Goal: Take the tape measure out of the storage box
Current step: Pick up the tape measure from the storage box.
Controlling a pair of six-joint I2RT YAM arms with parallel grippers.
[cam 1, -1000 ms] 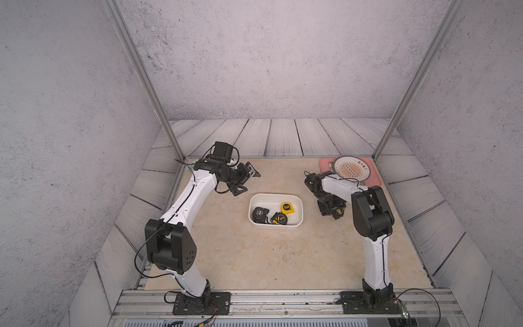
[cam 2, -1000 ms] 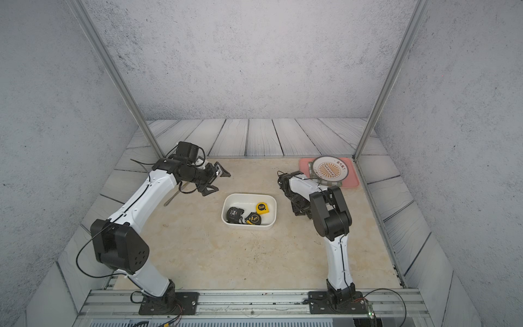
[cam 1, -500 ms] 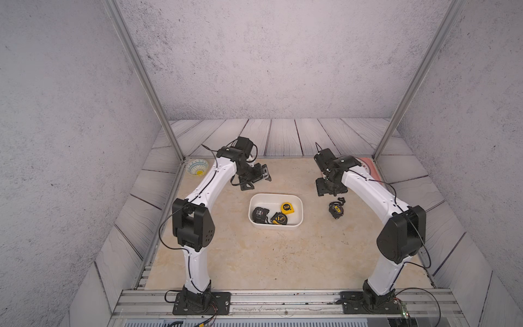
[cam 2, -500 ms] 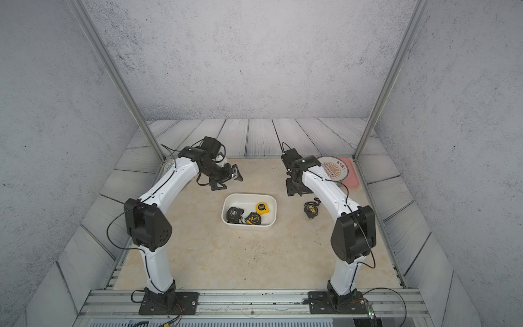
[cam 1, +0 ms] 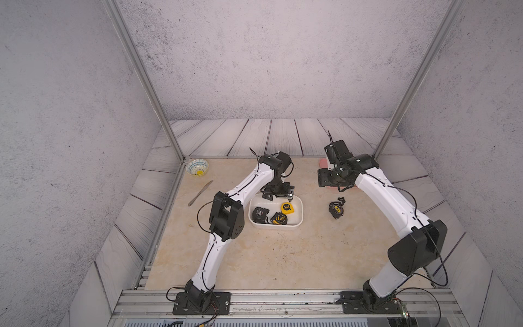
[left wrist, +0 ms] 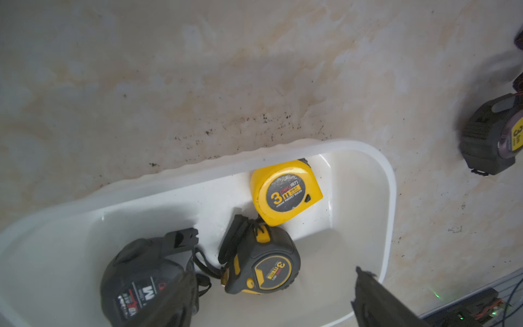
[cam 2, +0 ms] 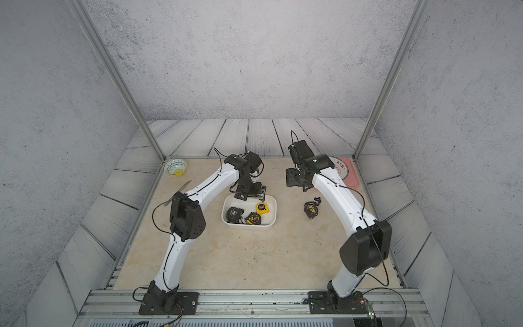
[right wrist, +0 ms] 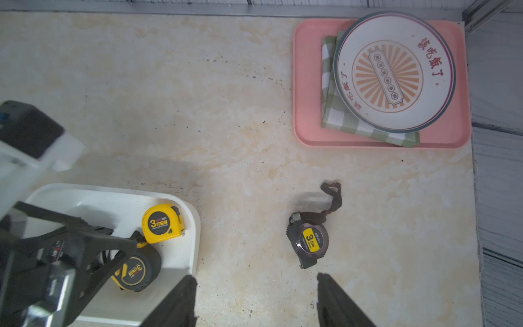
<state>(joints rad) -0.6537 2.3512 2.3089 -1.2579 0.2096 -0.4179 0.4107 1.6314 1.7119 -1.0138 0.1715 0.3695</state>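
The white storage box (cam 1: 300, 211) (cam 2: 273, 216) (left wrist: 387, 198) (right wrist: 195, 226) sits mid-table and holds three tape measures: a yellow one (cam 1: 286, 207) (left wrist: 285, 192), a black-and-yellow one (cam 1: 278, 218) (left wrist: 268, 269) and a black one (cam 1: 259, 214) (left wrist: 141, 286). A fourth, dark tape measure (cam 1: 336, 210) (right wrist: 310, 240) lies on the table to the box's right. My left gripper (cam 1: 278, 194) (cam 2: 253, 192) (left wrist: 271, 280) hangs open over the box's far edge, holding nothing. My right gripper (cam 1: 325, 178) (cam 2: 293, 177) (right wrist: 256, 279) is open, empty and raised behind the dark tape measure.
A pink tray (right wrist: 308, 85) with a plate (right wrist: 393, 70) on a checked cloth (right wrist: 329, 113) stands at the back right. A patterned bowl (cam 1: 197, 167) and a knife (cam 1: 200, 193) lie at the back left. Metal posts mark the back corners.
My left gripper has swung from back left to over the box's far edge. My right gripper rose from the table, leaving the dark tape measure lying there.
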